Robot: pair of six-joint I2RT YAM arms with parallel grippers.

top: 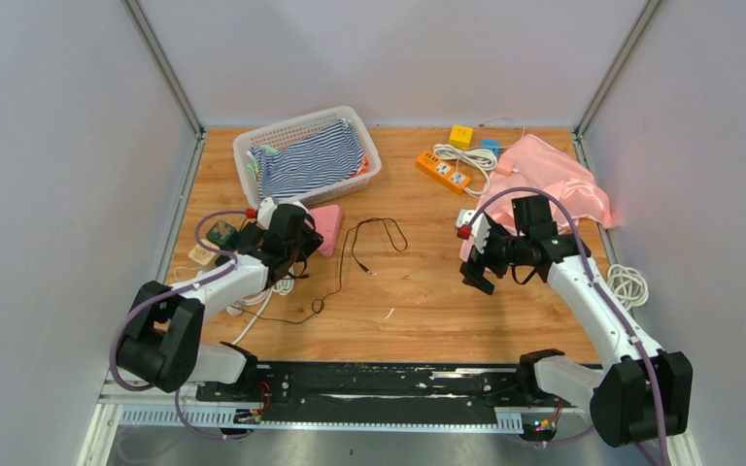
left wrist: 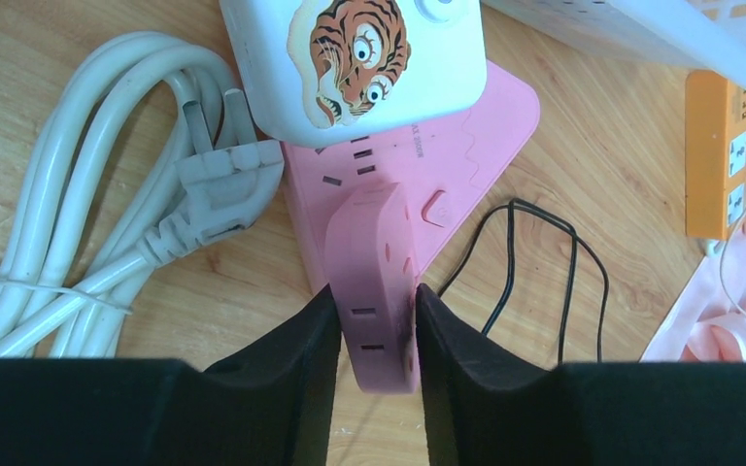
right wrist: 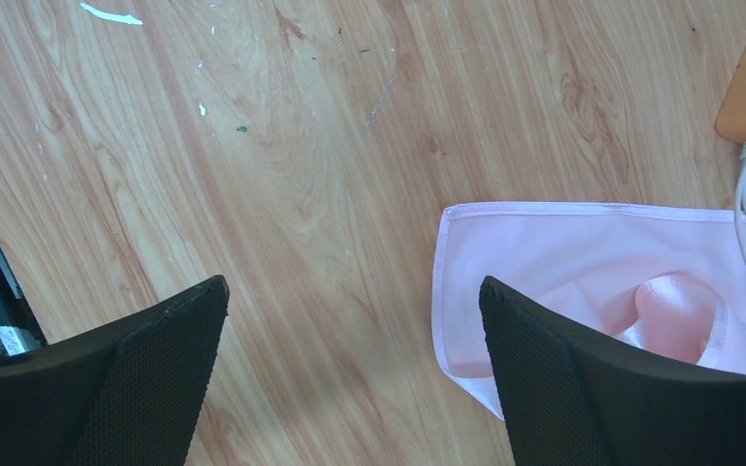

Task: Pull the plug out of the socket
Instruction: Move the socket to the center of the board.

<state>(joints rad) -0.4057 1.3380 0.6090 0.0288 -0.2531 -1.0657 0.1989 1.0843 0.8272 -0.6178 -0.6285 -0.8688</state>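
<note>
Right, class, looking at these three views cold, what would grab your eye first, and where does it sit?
The white plug with the tiger sticker, seated at the far end of the pink power strip, on which the left gripper pinches a pink plug. In the overhead view, a white basket holding striped cloth sits far left, and the right gripper hangs open over wood beside pink cloth.

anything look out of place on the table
Just clutter: a pink cloth lies crumpled beside the orange power strip, a white cable crossing it, and a thin black wire trails loose mid-table. Nothing looks spilled or broken.
</note>
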